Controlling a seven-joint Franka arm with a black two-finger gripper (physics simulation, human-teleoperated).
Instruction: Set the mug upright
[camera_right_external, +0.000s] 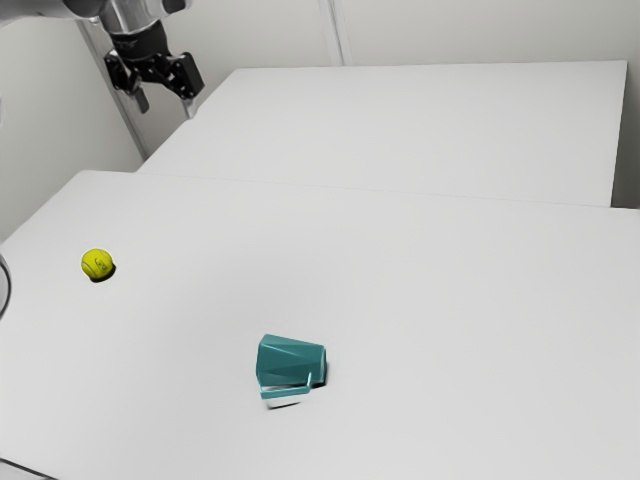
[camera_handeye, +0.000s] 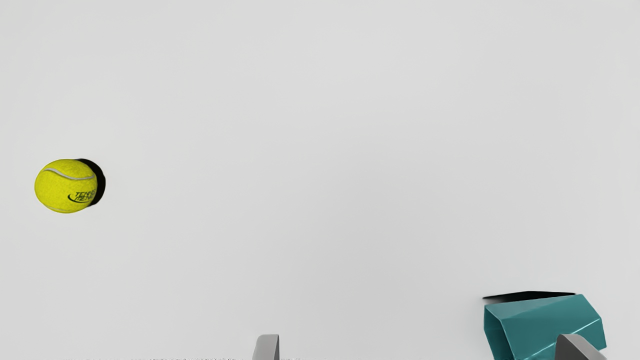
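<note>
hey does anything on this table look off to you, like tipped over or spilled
Yes, the mug: it lies on its side on the table, odd because mugs normally stand on their base. I see no spill around it, and the ball looks ordinary.

Two Downward Views, One Shared Patch

Your exterior view slants down across the bench (camera_right_external: 450, 320) from the side of the arm (camera_right_external: 40, 8); your wrist view looks down from the gripper (camera_right_external: 166, 110), nearer. Both give you the tennis ball (camera_right_external: 97, 263) and mug (camera_right_external: 290, 362).
</note>
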